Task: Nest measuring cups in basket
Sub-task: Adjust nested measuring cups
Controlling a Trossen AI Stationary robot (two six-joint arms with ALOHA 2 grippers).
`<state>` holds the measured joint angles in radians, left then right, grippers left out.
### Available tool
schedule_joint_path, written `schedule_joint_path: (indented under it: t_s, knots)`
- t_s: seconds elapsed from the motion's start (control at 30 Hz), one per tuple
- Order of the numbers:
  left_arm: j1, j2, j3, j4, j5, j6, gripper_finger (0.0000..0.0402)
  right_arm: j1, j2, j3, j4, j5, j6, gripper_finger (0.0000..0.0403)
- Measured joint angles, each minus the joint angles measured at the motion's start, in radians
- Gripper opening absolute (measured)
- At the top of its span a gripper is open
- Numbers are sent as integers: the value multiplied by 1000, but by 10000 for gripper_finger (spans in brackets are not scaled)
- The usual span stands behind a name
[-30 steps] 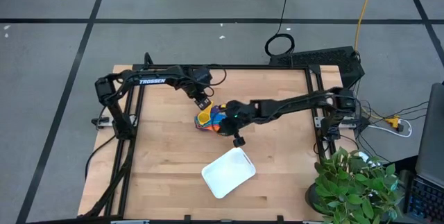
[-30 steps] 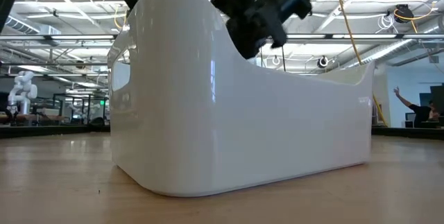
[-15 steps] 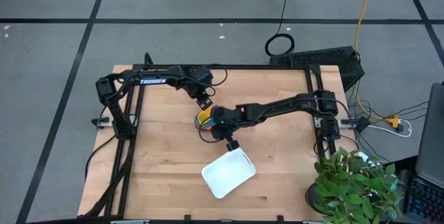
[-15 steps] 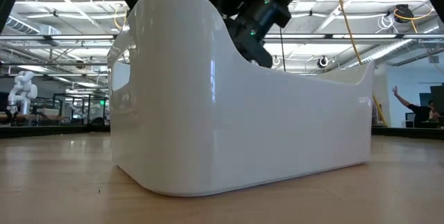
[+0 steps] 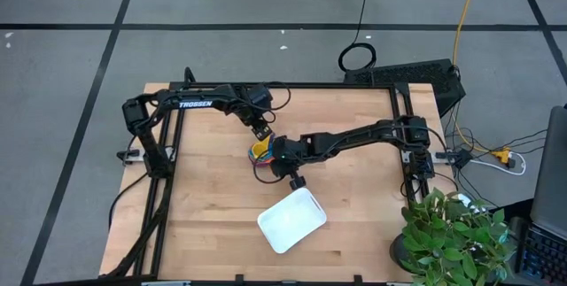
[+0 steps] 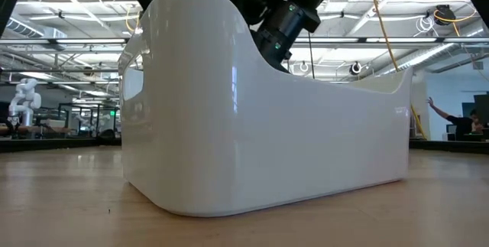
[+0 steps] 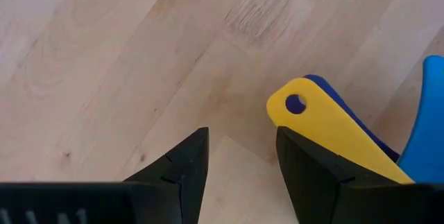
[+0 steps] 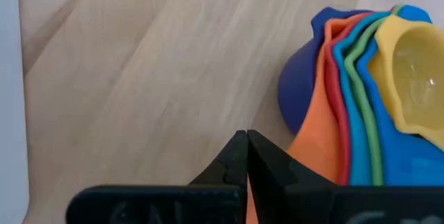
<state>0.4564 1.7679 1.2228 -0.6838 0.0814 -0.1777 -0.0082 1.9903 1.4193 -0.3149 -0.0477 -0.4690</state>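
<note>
The measuring cups sit nested in one stack on the wood table, yellow innermost and navy outermost; from above the stack shows near the table's middle. My left gripper hangs open just far-left of the stack, beside the yellow handle and the navy handle under it. My right gripper is shut, low at the stack's right side. The white basket lies nearer the front edge and hides the cups in the low view. My left gripper has one finger in front of the yellow handle's edge near its holed end; I cannot tell whether it touches. My right gripper slants down from the table's right, its shut fingertips beside the orange cup's wall; whether they touch it cannot be told.
Black frame rails run along the table's left, right and far sides. A potted plant stands at the near right corner. The basket's wall fills the low view; a person is far off in the room.
My right gripper has moved down and toward the table's left, closing on the cup stack and tipping further down; it now covers more of the stack from above. It has stayed shut. My left gripper has kept its place, open.
</note>
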Motion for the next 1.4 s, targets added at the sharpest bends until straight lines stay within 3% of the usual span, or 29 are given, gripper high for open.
schedule_joint_path:
  t_s: [0.4, 0.6, 1.0, 1.4]
  knots:
    - [3, 0, 0, -1, 0, 42, 170, -3, -37, -1, -88, -5, 11, 0]
    - [22, 0, 0, -27, 1, 95, 170, -3, -56, -1, -116, -60, -20, 0]
    - [49, 0, 0, -19, 130, 259, 170, -20, -54, -68, -93, -27, -84, 0]
    - [14, 0, 0, -19, 150, 270, 170, -94, -53, -75, -48, 26, -77, 0]
